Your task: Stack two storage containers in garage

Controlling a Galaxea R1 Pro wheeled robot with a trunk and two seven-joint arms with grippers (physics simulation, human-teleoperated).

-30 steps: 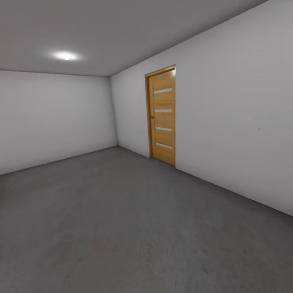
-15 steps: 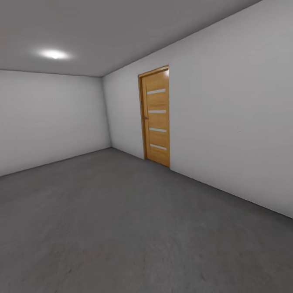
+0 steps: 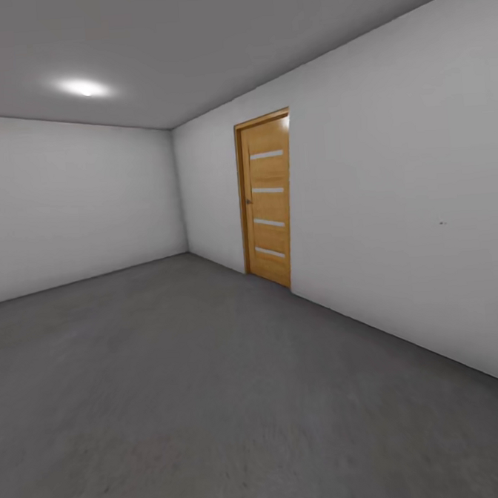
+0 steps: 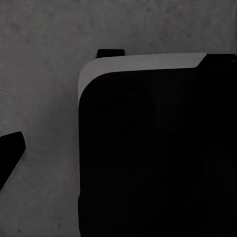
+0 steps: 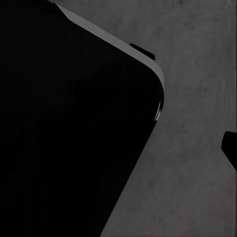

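Storage containers aren't visible from where you are in the garage, so I can't place them. Wrist views: dark robot body (image 4: 153,153) over the floor (image 3: 178,402); can't tell either pincer's state. Right-hand wall: wood-panelled door (image 3: 268,199). Camera has panned slightly right since a second ago — you're turning, nothing stacked.

Evenly, dimly lit from one soft ceiling light (image 3: 83,87) at upper left of the head view. Wide-angle stretch toward edges; murky, shadowed wrist views
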